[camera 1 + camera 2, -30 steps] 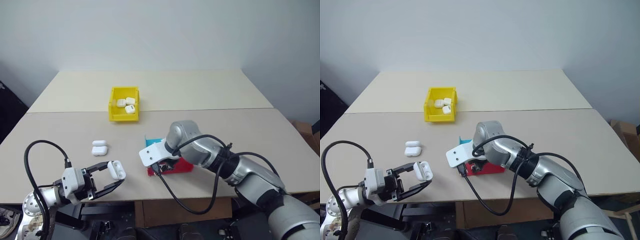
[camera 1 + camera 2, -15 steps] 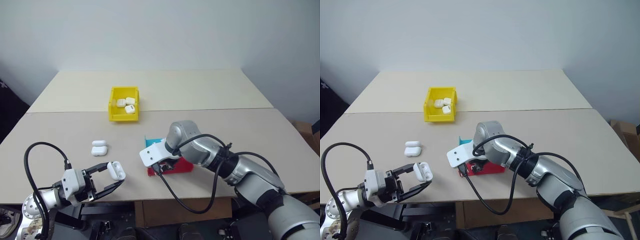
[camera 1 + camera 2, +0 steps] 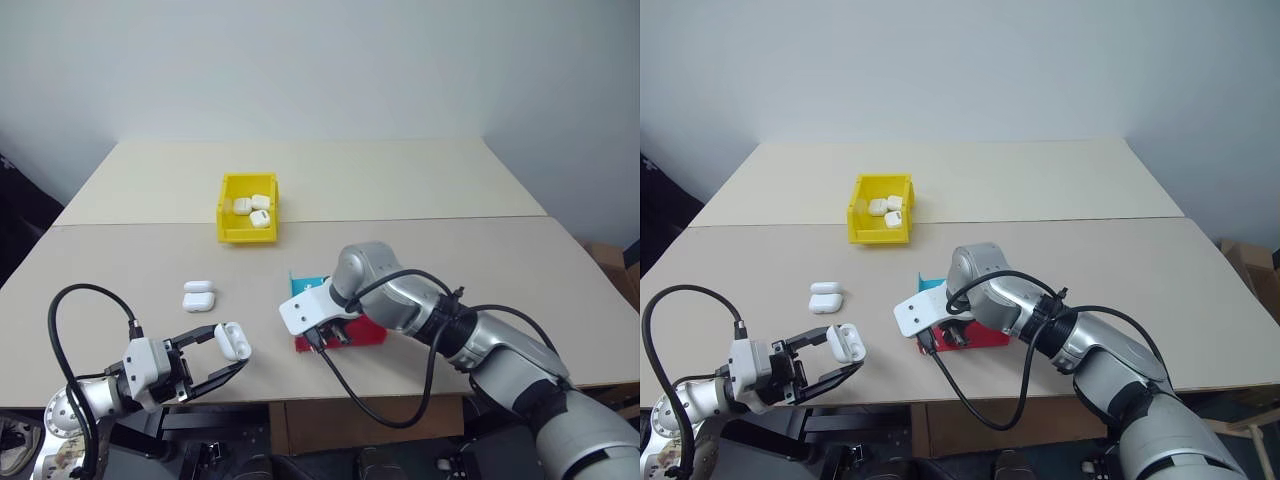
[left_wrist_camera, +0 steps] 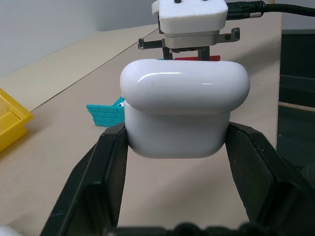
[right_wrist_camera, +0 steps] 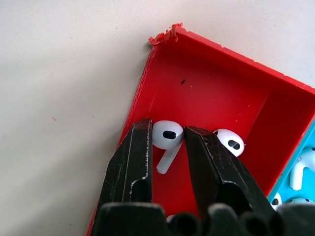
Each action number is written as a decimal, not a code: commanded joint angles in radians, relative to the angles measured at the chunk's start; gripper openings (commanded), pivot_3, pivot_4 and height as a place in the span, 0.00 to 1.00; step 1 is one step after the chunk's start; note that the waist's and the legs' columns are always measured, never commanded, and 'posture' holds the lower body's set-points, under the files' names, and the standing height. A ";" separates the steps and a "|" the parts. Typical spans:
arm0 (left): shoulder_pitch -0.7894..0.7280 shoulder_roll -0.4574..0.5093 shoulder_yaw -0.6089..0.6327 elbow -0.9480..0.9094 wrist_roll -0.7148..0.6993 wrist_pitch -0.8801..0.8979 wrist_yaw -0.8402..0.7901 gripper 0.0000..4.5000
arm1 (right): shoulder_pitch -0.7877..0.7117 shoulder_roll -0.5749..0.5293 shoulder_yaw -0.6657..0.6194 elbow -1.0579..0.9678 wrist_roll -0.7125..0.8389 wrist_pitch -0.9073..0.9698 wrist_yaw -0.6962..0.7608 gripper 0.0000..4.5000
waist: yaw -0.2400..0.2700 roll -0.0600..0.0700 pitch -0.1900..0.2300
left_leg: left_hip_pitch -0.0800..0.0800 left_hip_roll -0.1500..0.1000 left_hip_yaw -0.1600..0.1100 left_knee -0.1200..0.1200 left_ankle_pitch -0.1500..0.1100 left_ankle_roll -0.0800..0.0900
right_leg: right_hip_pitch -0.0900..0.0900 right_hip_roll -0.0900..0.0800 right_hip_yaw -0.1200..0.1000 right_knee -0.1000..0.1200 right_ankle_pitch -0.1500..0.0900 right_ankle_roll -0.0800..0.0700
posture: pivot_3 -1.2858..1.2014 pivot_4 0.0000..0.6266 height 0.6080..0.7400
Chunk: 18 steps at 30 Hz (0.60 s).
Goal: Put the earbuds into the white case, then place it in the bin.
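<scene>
Spanning the scene, the pale worktop carried the same layout as a second before, with nothing on it shifted. Well beyond both sets of fingers stood the yellow bin, several closed cases lying inside it. Directly under the right gripper sat the red-and-blue tray; two spare cases lay just past the left gripper. That left gripper stayed clamped on the white case, lid raised, pinched between its fingers. The right fingers had narrowed since the earlier frame and now pressed either side of one of the earbuds in the red compartment, another bud just beside them.
</scene>
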 commanded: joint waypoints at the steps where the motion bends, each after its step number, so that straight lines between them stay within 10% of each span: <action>1: -0.010 0.013 0.004 -0.016 0.004 -0.010 0.008 0.61 | -0.004 -0.006 -0.022 -0.004 -0.010 -0.021 0.002 0.16 | 0.000 0.000 0.000 | 0.000 0.000 0.000 0.000 0.000 0.000 | 0.000 0.000 0.000 0.000 0.000 0.000 | 0.52 0.24 1.00; 12: -0.042 0.010 -0.002 -0.023 -0.021 0.006 0.004 0.61 | -0.007 -0.029 -0.081 -0.093 0.022 0.029 0.012 0.14 | 0.001 0.000 0.000 | -0.001 0.000 0.000 0.000 0.000 0.000 | -0.001 0.000 0.000 0.000 0.000 0.000 | 0.52 0.24 1.00; 18: -0.111 -0.007 -0.019 -0.051 -0.077 0.048 0.003 0.61 | 0.014 -0.125 -0.395 -0.301 0.169 0.189 -0.022 0.14 | 0.009 0.000 0.000 | -0.003 0.000 0.000 0.000 0.000 0.000 | -0.001 0.000 -0.001 -0.002 0.000 0.000 | 0.52 0.24 1.00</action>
